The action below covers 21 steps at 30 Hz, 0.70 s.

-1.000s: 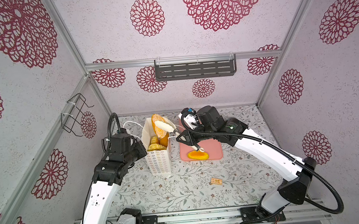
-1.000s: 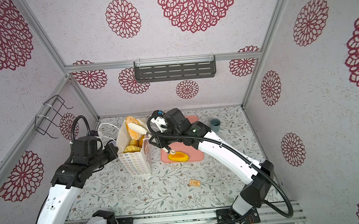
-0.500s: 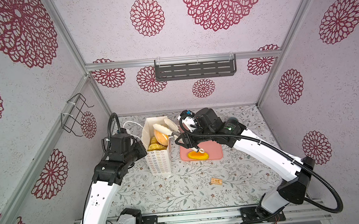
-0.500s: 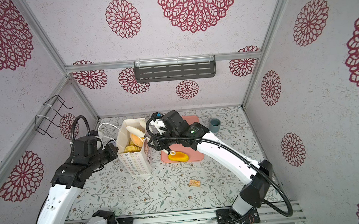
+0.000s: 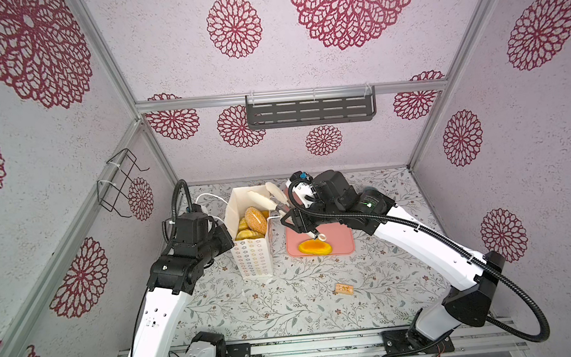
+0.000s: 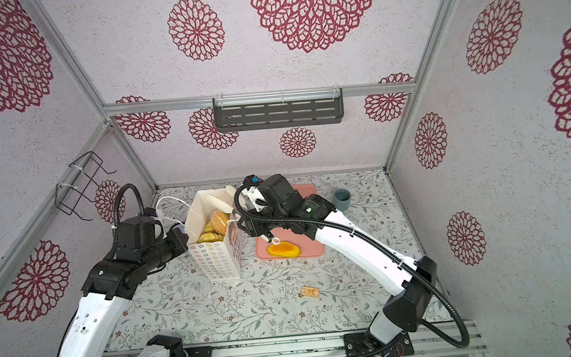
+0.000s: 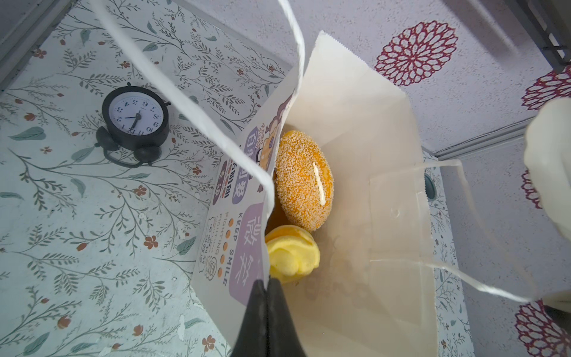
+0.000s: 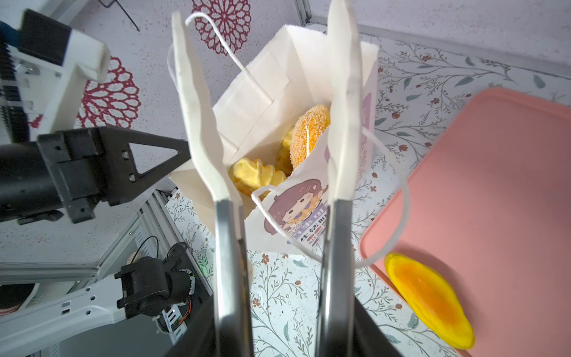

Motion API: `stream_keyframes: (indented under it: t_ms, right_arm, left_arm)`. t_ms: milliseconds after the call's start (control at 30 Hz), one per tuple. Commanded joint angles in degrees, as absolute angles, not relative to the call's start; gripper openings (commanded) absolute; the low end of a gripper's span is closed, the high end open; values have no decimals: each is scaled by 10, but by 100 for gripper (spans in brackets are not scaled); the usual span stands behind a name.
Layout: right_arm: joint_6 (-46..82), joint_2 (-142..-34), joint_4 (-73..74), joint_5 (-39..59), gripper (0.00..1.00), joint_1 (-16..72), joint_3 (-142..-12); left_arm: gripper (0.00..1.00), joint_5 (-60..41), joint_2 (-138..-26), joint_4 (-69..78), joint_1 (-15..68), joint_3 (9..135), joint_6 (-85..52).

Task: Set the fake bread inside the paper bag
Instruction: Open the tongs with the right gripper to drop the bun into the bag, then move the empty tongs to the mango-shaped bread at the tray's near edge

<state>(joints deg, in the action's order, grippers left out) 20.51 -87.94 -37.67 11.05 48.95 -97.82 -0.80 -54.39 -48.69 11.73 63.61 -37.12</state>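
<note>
Now left claw [image 7: 266,282]: pinching left rim of paper bag [image 5: 252,258].
right claw [image 5: 258,189]: hovering holding open tongs over bag mouth.
fake bread [image 5: 255,219]: sitting in bag, one lying on pink tray [image 5: 337,238].

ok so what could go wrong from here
1. The cord handle hangs close by the fingers of the right gripper; pulling away could snag it and tip the paper bag.
2. The sesame bun sits high in the bag, so the orange bread on the pink tray may not settle inside.

Pale walls [image 5: 164,74], crimson medallions [image 5: 234,26]; grey slotted shelf [image 5: 310,111] on back wall; leafy-print tabletop [image 5: 287,308].
</note>
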Motion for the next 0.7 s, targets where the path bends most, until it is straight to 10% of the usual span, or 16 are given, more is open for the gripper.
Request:
stream_keyframes:
  t_ms: [0, 667]
  right_arm:
    - [195, -822, -372, 74, 49, 477, -1006]
    - [274, -658, -422, 121, 42, 352, -730]
  left_arm:
    - [0, -9, -545, -477, 115, 648, -369]
    - [8, -10, -544, -477, 115, 653, -369]
